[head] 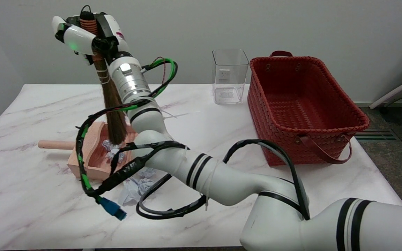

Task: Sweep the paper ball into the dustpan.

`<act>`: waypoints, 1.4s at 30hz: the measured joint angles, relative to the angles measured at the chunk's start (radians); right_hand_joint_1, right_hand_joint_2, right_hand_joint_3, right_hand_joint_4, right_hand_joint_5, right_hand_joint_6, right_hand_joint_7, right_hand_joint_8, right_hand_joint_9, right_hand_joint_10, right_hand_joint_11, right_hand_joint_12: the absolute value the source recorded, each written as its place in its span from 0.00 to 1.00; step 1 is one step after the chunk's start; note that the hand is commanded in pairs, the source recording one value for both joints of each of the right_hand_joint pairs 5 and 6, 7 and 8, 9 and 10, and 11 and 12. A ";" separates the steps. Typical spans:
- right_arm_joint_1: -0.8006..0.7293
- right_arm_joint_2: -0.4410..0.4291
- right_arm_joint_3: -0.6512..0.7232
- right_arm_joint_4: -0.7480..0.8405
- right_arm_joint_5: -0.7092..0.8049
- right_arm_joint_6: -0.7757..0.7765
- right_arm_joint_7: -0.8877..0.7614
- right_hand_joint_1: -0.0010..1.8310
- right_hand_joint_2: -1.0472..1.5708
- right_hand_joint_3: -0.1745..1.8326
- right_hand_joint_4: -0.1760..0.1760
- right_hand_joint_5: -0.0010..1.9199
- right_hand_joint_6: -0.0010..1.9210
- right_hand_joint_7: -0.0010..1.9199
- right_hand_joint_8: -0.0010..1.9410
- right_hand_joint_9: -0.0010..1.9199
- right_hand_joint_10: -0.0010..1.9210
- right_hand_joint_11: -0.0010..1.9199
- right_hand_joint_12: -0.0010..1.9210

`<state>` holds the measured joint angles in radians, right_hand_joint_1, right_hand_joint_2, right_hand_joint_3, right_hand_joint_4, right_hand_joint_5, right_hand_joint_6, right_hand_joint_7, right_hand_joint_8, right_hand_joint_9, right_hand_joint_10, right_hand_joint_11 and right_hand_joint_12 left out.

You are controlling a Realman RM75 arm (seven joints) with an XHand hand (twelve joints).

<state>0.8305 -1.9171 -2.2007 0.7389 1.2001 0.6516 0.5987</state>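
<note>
My right hand [86, 35] is raised high at the upper left and grips the orange-wound handle of a small brown broom [112, 104], which hangs almost upright. Its bristle tips hang above the wooden dustpan [89, 157], whose round handle points left. One crumpled white paper ball [112, 150] lies inside the pan just under the bristles. More crumpled paper [136, 186] lies on the marble table [30, 195] in front of the pan, partly hidden behind my forearm and its cables.
A clear square plastic container [229, 76] stands at the back of the table. A large red woven basket [302, 108] with handles sits at the right. My right arm and its black cable loops cross the middle of the view.
</note>
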 measured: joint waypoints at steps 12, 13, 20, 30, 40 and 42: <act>-0.186 0.145 0.020 0.258 0.005 0.039 -0.204 0.49 0.96 0.63 0.50 1.00 1.00 1.00 0.99 1.00 1.00 0.96 0.96; -0.202 0.157 0.022 0.280 0.007 0.044 -0.221 0.49 0.96 0.63 0.50 1.00 1.00 1.00 0.99 1.00 1.00 0.96 0.96; -0.290 0.229 0.034 0.402 0.045 0.068 -0.314 0.50 0.95 0.67 0.50 1.00 1.00 1.00 0.99 1.00 1.00 0.95 0.95; -0.339 0.281 0.023 0.468 0.116 0.055 -0.379 0.50 0.95 0.71 0.50 1.00 1.00 1.00 0.99 1.00 1.00 0.95 0.95; -0.411 0.304 0.000 0.505 0.203 0.036 -0.393 0.50 0.95 0.73 0.50 1.00 1.00 1.00 0.99 1.00 1.00 0.95 0.95; -0.429 0.304 -0.004 0.518 0.216 0.035 -0.393 0.50 0.95 0.74 0.50 1.00 1.00 1.00 0.99 1.00 1.00 0.95 0.95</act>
<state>0.4016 -1.6126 -2.2044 1.2568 1.4157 0.6864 0.2056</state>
